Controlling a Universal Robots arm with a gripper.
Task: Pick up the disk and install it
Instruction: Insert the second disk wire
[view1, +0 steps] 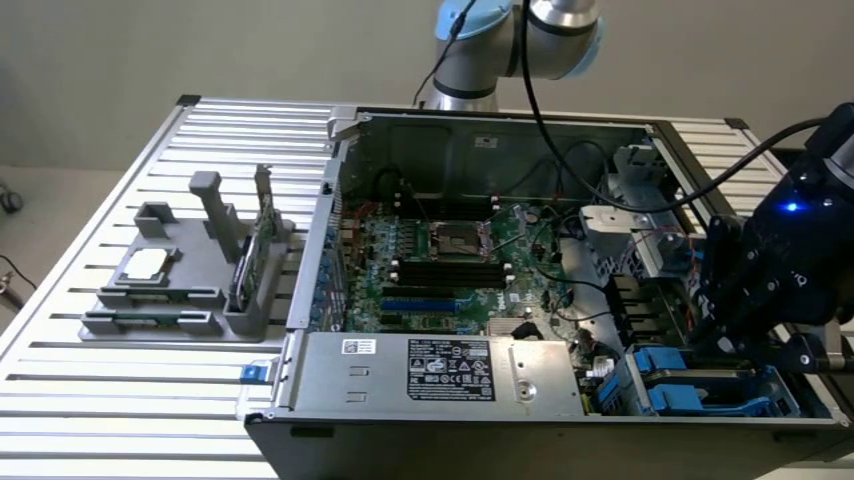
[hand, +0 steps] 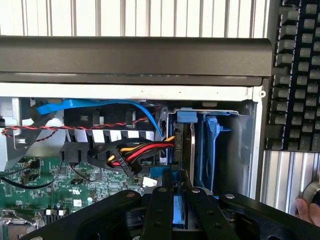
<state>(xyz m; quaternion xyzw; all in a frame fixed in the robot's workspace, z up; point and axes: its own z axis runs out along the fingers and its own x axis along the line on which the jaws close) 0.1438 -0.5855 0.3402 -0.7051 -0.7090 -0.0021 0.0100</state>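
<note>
Exterior view: set high and back, angled down across the slatted table (view1: 80, 400) onto the open computer case (view1: 534, 260), with the arm's base at 12 o'clock. Wrist view: close in, looking past the gripper (hand: 176, 200) into the drive bay (hand: 210, 145). Both views share the blue drive bay corner and adjacent motherboard (view1: 441, 260).

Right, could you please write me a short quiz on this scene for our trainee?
1. True or false: the computer case lies open on the table.
2. What colour is the drive bay below the jaws? A red, B blue, C green.
3. On which side of the exterior view does the grey parts rack stand?
Key: 1 true; 2 B; 3 the left.
</note>
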